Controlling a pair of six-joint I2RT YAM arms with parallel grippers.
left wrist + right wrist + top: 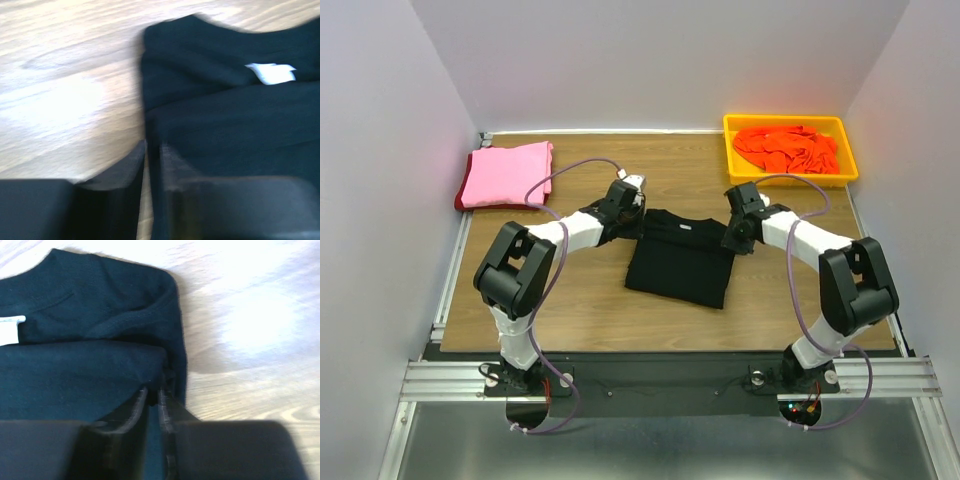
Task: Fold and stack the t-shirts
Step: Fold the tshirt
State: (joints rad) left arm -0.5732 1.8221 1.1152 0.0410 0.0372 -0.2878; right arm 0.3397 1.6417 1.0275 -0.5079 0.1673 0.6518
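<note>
2 shirts looked finished to us: the pink shirt (507, 172) lay folded flat on the dark red shirt (459, 200), of which only a thin edge showed, in the far left corner of the table (580, 300). We judged this pile to be the stack.

The black shirt (680, 262) lay in the middle of the table, between the 2 arms and well apart from the pile. It made a broad, nearly square shape, and in the wrist views a layer of cloth lay over the body, its edge just below the collar with the white label (271, 73). So we judged its folding to be near the end, but it was not yet on the pile.

The left gripper (152, 160) was at the left edge of the black shirt and the right gripper (154, 395) at its right edge, both near the collar end. On each, the fingers (131, 172) stood close together with only a thin slit between them. The cloth edge ran into that slit, but we could not tell whether it was pinched or free.

Orange cloth (788, 148) lay crumpled in the yellow tray (785, 120) at the far right; whether it was 1 shirt or more we could not tell. It was not folded at all. What remained, in our judgement, was to put the black shirt on the pile, then to fold and stack the orange.
</note>
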